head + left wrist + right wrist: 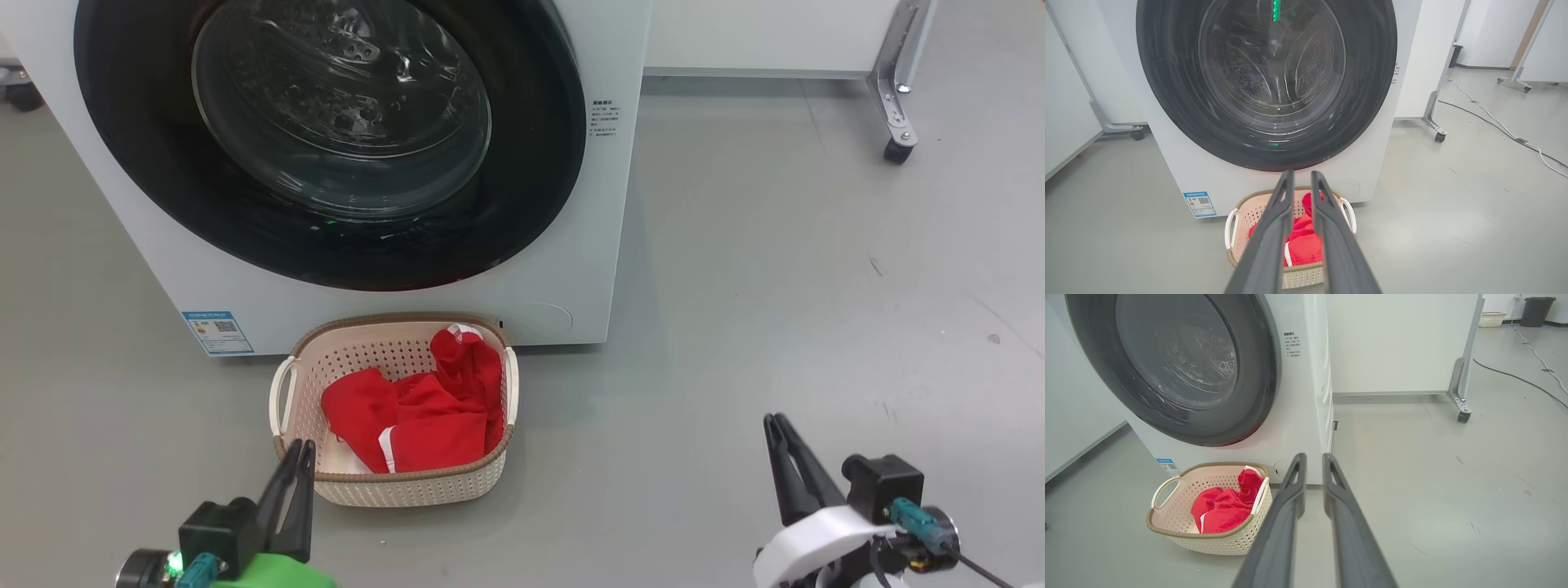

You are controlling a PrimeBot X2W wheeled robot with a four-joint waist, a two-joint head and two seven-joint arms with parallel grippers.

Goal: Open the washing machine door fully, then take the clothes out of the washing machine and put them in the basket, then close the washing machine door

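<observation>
At the lower left of the head view, the left gripper [300,447], with its two long dark fingers, is hanging over the smooth grey floor [775,286] just beside the basket's near-left corner. In its own wrist view the fingers [1276,228] are standing a narrow gap apart with nothing between them, so the pincer is released and empty.

Behind it, the big white front-loading washing machine [188,269] is standing on the floor and carrying a small blue label [216,331] at its lower left corner. Its large round door [531,180], with a wide glossy black rim around a bulging clear glass centre, is lying shut against the front.

Right before the machine, the small cream perforated plastic basket [408,490], with a brown woven-look rim and white side handles, is sitting on the floor. The bright red soft clothes [429,416] with white trim are lying heaped inside it.

Small black text [606,121] is showing on the machine's right edge.

At the lower right, the right gripper [774,420] is hovering well apart from the basket. Its dark fingers [1282,522] are likewise slightly parted and grasping nothing.

Farther right, a white panel [759,33] on a metal leg with a black castor [896,152] is standing behind.
</observation>
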